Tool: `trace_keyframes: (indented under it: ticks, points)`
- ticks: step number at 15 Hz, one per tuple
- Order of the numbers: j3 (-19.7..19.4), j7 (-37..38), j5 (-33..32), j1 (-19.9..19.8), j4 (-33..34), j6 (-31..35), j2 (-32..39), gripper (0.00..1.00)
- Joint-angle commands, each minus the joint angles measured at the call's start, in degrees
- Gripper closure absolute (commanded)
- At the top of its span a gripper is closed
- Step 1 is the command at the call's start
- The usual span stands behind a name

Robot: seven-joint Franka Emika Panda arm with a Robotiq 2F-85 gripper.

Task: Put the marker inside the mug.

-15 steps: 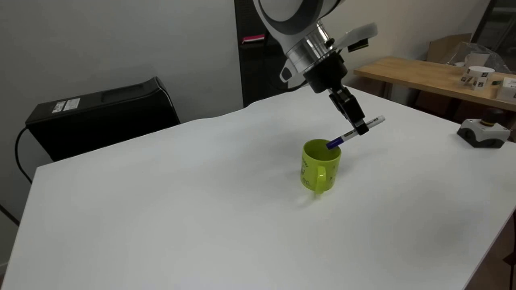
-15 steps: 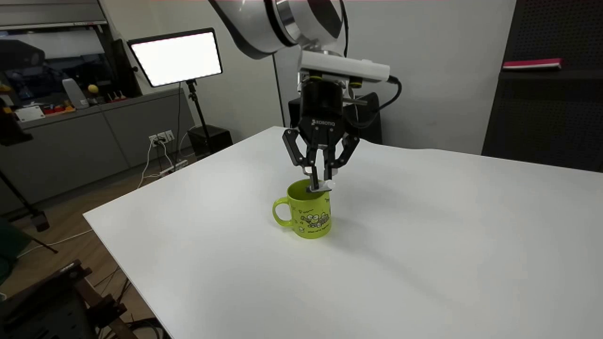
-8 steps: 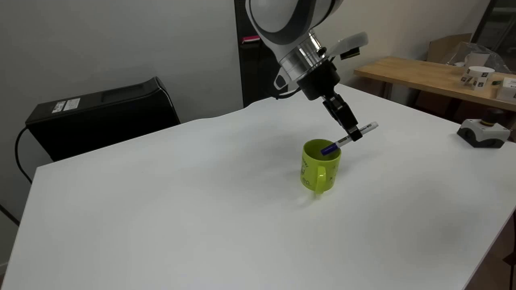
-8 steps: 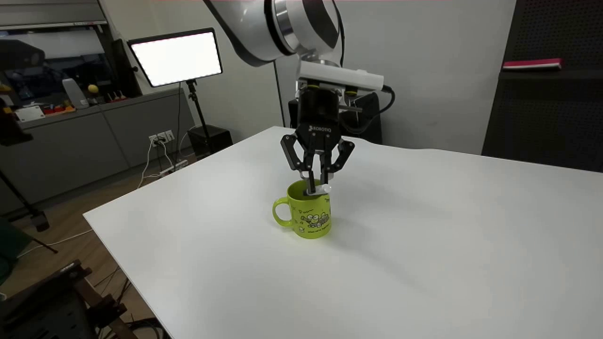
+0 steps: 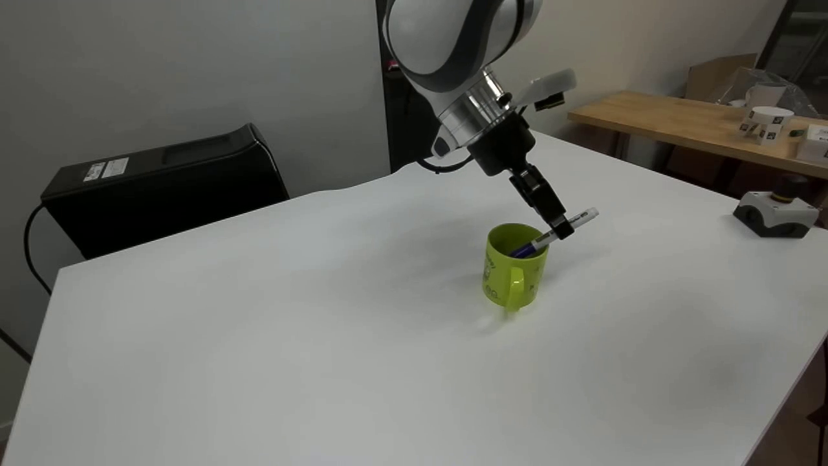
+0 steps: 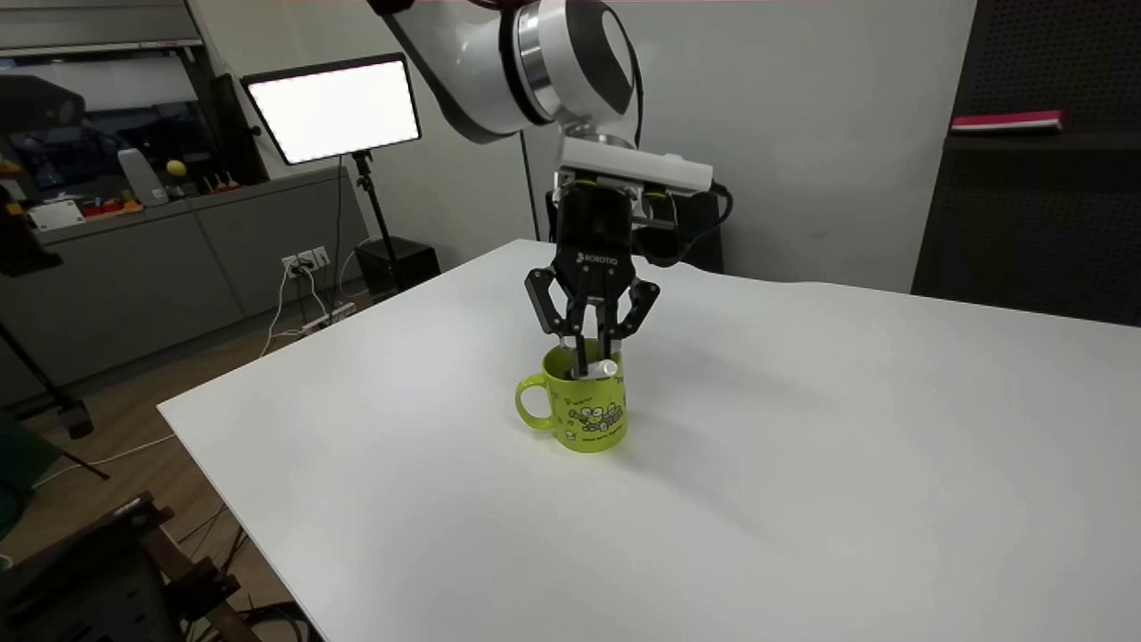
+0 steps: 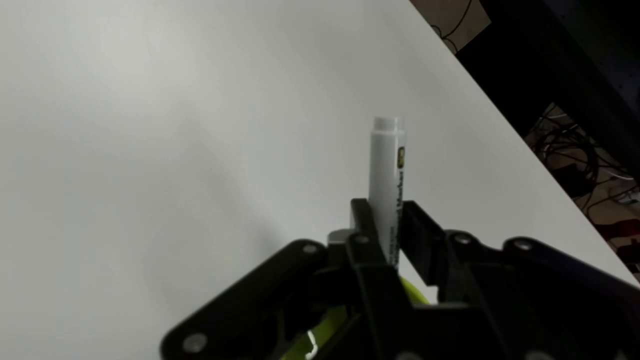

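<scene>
The lime-green mug (image 5: 498, 278) stands upright on the white table in both exterior views (image 6: 570, 412). Its handle faces the camera in an exterior view. The marker (image 5: 584, 217) is white with a dark blue cap and tilted. Its cap end is inside the mug's opening, and its white end sticks up outside, past the rim. My gripper (image 5: 561, 229) is shut on the marker's white middle, just above the rim. In the wrist view the marker (image 7: 385, 170) stands between the fingertips (image 7: 384, 206). The mug (image 7: 332, 322) is mostly hidden there behind the fingers.
A black box-like case (image 5: 168, 188) stands beside the table edge. A grey button box (image 5: 773, 217) sits at the table's far side. A wooden table (image 5: 673, 126) with white cups is behind. A lit panel (image 6: 334, 109) stands beyond the table.
My gripper has moved down and closer over the mug with the marker held. The blue cap went from near the rim to lower inside the opening. The mug has not moved.
</scene>
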Motion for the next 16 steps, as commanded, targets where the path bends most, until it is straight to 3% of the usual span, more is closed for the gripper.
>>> trace_keyframes:
  ticks: [1,5,6,7,13,15,16]
  points:
    - [0.11,0.08,-0.52,0.64,3.97,-2.74,2.68,0.95]
    - [0.01,0.23,-0.72,0.85,4.88,-3.1,3.18,0.95]
    - [-0.02,0.31,-0.68,0.84,5.08,-3.1,3.3,0.54]
    - [-0.06,0.36,-0.75,0.84,5.19,-3.03,3.42,0.54]
    - [-0.06,0.54,-0.98,0.93,5.27,-2.85,3.92,0.15]
    - [-0.38,1.97,-2.09,1.1,3.37,0.24,2.24,0.02]
    - [-0.5,2.95,-2.94,1.07,1.62,3.12,0.69,0.0]
